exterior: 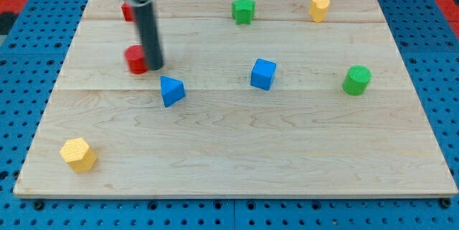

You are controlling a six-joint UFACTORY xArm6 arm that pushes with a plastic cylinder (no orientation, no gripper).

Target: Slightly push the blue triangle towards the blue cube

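The blue triangle [171,90] is sitting left of centre on the wooden board [237,158], with the blue cube [263,74] lying well apart to the view's right and slightly higher. My tip [155,66] is standing just up and left of the triangle, near it but seemingly not touching, and close beside a red block [135,59] whose shape is partly hidden behind the rod. The arm is carrying no gripper, only the plain dark rod, so there is nothing to open or close and nothing being held.

By the look of it, the approach step is under way: the tip is lining up on the triangle's far side from the cube, and the push itself is not yet done. The next move is likely calling for the tip to settle a little lower on the triangle's left face, then nudge gently rightward and a touch upward, stopping short of the cube.

Elsewhere, a second red block [127,11] is peeking out behind the rod at the top, a green star [244,10] and a yellow block [320,7] are lining the upper edge, a green cylinder [356,80] is resting at the right, and a yellow hexagon [78,154] is sitting at the lower left.
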